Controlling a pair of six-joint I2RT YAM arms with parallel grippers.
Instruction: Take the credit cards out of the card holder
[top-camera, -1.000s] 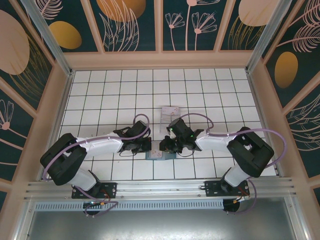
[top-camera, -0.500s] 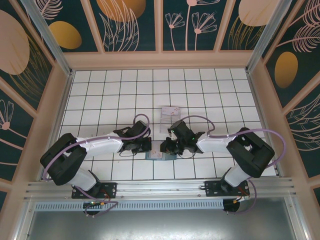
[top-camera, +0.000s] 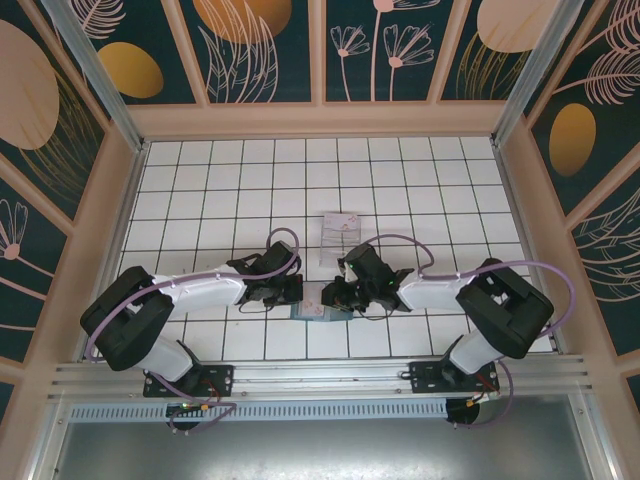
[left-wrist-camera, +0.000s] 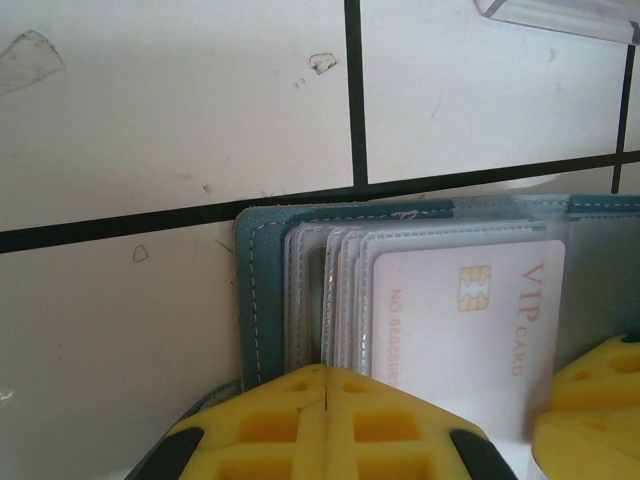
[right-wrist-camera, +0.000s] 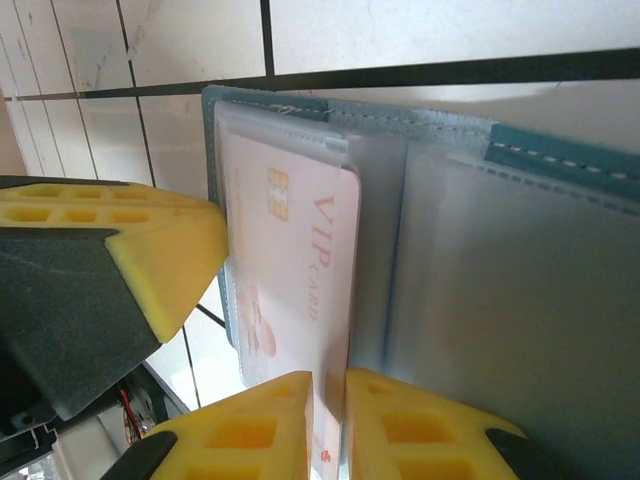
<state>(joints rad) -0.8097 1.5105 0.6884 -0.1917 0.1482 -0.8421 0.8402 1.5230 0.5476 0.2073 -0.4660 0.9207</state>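
Atop the card holder (left-wrist-camera: 250, 300), white card (right-wrist-camera: 300, 285) points lengthwise into slightly open right jaws; left jaws clenched.

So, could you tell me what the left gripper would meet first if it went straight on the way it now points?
The card holder: the left gripper has its shut tips at the near edge, with the clear sleeves directly ahead. Whether the tips would ride over it is unclear.

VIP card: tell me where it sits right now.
Right wrist view: the VIP card lies on the picture-left half of the open card holder, its near end at the slightly open fingers of the right gripper, the left gripper close beside it.
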